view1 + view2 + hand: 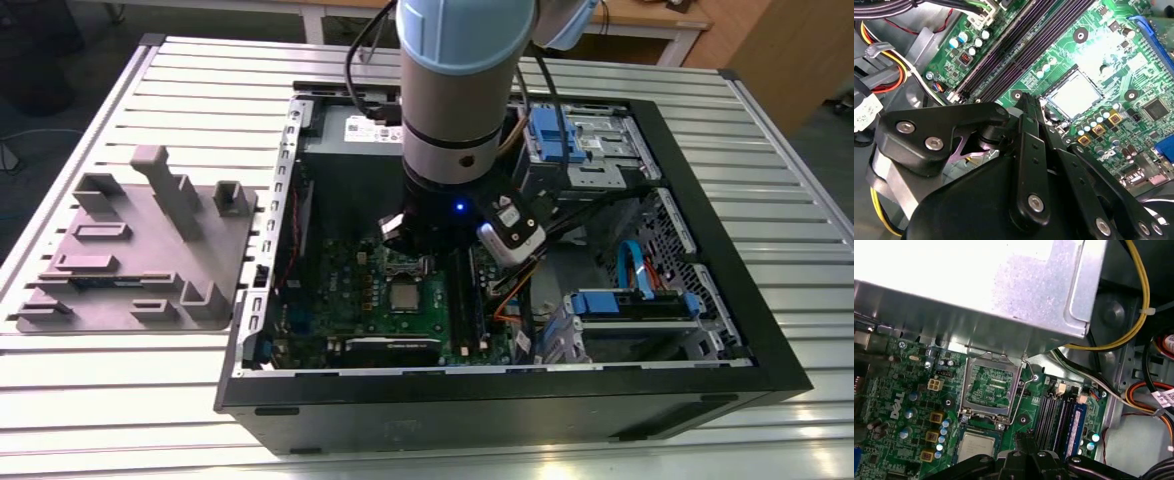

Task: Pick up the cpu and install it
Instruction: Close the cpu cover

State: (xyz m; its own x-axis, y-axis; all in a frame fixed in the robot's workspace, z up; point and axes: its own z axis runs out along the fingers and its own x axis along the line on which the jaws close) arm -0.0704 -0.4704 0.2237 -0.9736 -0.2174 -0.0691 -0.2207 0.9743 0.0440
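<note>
The cpu (976, 447) is a small pale silver square lying flat in the socket of the green board (909, 390). It also shows in the second wrist view (1075, 94) and the exterior view (404, 296). The socket's silvery frame (990, 385) stands swung up and open beside it. My gripper (1026, 100) hovers just above the board, next to the socket and between it and the memory slots (1019, 50). Its black fingers (1024, 439) are shut together with nothing between them. They are apart from the cpu.
The arm (454, 120) reaches down into an open black computer case (507, 400). A big silver metal box (1004, 290) overhangs the board near the socket. Yellow, orange and black cables (1139, 315) run along the case side. A grey tray (134, 260) lies on the slatted table at the exterior view's left.
</note>
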